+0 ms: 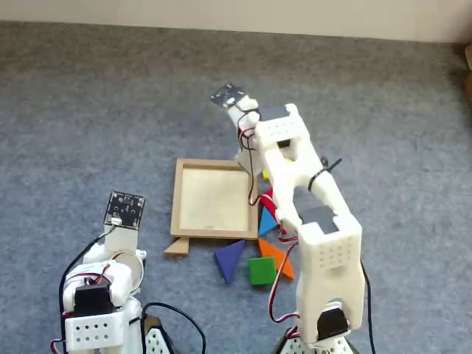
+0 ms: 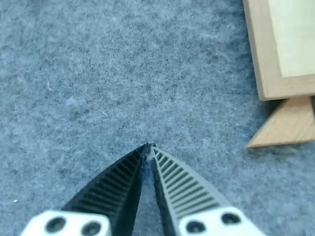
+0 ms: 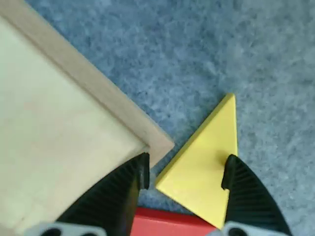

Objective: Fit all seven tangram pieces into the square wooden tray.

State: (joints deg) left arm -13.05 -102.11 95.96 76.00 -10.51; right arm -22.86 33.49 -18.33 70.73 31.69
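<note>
The high view looks steeply down over the grey-carpeted bench [image 1: 88, 110], with both arm bases at its near edge and the whole square wooden tray [image 1: 178, 199] mid-picture. The left wrist view sits low and close, facing down past the left fingers [image 2: 118, 191] to the carpet. It catches one tray corner and the plain wooden piece [image 2: 288, 123] that the high view also shows. The right wrist view is nearer still, looking down between the right fingers [image 3: 123, 191] at another tray corner.
</note>
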